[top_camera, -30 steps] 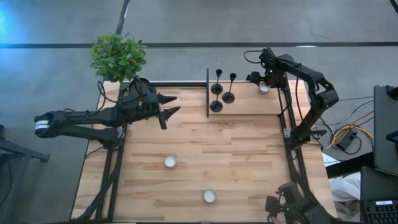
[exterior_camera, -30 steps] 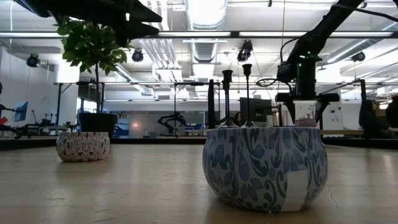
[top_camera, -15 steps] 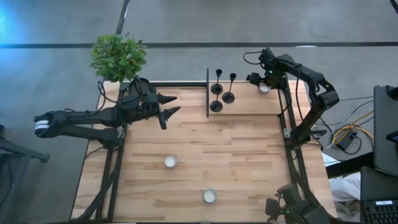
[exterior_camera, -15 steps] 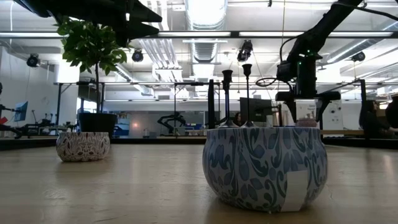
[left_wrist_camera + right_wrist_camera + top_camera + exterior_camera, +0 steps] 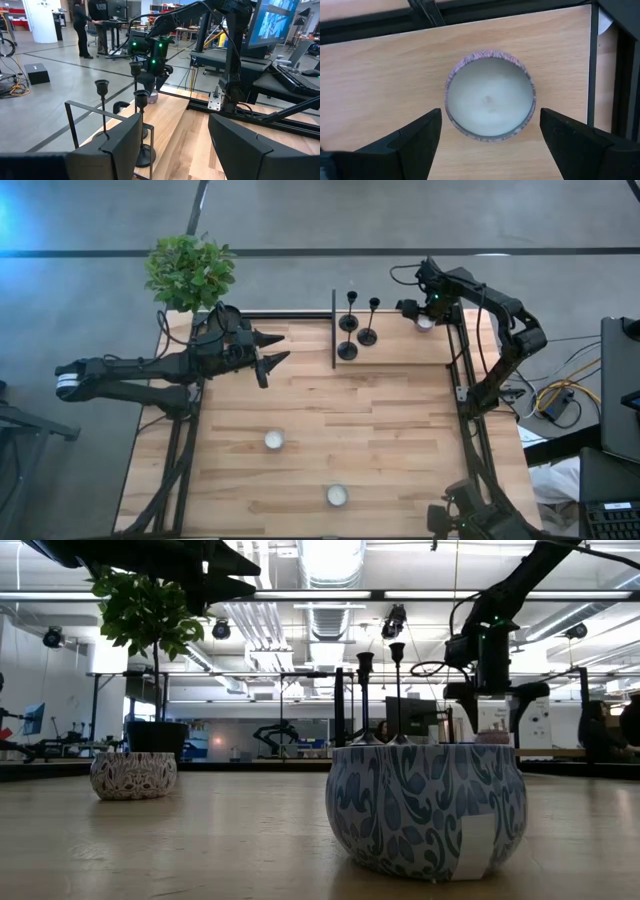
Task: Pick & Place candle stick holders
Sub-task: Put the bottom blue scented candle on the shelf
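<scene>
Three black candle stick holders point(image 5: 347, 350) point(image 5: 369, 335) point(image 5: 348, 323) stand upright on their round bases near the table's far edge, right of a thin black frame point(image 5: 333, 330). The left wrist view shows them too point(image 5: 141, 97) point(image 5: 102, 90). My right gripper point(image 5: 424, 317) hangs open at the far right corner, pointing down; its fingers point(image 5: 420, 135) stand on either side of a small patterned candle tin point(image 5: 490, 92) without touching it. My left gripper point(image 5: 287, 346) is held level and open, left of the holders, nothing between its fingers point(image 5: 115, 150).
Two more candle tins point(image 5: 274, 440) point(image 5: 337, 496) sit on the near half of the table; in the low view they show close up point(image 5: 425, 805) point(image 5: 133, 775). A potted plant point(image 5: 190, 272) stands at the far left corner. People point(image 5: 80, 15) move in the room behind.
</scene>
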### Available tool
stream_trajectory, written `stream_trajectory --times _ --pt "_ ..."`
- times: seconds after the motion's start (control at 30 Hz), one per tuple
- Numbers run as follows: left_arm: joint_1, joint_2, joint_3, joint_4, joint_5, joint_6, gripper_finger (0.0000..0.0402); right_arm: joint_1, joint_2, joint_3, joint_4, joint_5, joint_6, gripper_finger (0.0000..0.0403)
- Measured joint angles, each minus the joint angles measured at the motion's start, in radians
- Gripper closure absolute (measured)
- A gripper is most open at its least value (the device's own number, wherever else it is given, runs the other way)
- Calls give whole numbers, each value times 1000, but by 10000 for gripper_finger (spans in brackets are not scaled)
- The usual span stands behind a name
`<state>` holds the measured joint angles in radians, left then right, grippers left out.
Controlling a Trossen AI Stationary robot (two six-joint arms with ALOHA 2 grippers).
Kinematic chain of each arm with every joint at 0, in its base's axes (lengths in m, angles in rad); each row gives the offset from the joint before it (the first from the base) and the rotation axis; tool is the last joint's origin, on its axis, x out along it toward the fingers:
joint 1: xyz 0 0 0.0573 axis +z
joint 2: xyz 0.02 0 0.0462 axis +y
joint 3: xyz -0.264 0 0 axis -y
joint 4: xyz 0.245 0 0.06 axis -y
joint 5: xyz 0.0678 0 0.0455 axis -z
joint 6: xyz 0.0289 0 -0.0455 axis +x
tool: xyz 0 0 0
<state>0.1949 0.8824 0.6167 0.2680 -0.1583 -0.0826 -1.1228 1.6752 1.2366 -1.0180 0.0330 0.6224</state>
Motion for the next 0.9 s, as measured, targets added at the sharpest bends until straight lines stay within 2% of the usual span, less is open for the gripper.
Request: stream_trajectory --times 0.9 --pt "0 0 0 0 0 0 165 41 0 -31 -26 -3 -55 76"
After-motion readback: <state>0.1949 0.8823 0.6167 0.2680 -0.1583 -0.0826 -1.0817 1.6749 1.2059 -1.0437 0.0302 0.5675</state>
